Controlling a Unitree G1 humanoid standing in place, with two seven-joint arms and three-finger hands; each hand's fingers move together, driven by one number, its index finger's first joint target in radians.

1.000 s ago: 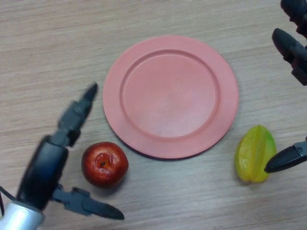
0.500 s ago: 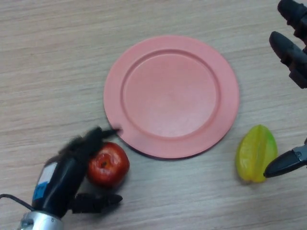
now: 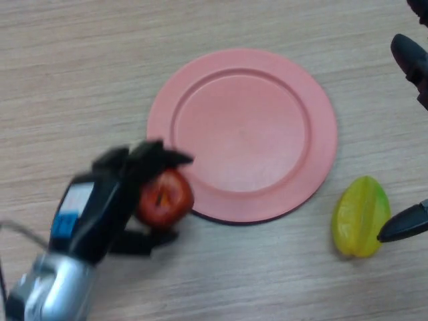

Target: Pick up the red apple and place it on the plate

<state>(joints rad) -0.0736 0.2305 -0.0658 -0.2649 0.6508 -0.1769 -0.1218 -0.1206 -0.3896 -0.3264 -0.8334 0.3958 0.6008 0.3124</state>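
The red apple [image 3: 166, 199] is held in my left hand [image 3: 110, 197], whose fingers curl over its top while the thumb sits under it. Apple and hand are at the lower left edge of the pink plate [image 3: 244, 130], which has nothing on it. Whether the apple still touches the table is hard to tell. My right hand [image 3: 411, 60] shows at the right edge, with one finger near the top and another tip lower down, apart from everything.
A yellow-green starfruit [image 3: 361, 215] lies on the wooden table to the lower right of the plate, close to my right hand's lower fingertip.
My left hand has shut on the apple and moved it up and to the right, toward the plate's edge. The right hand has stayed about where it was.
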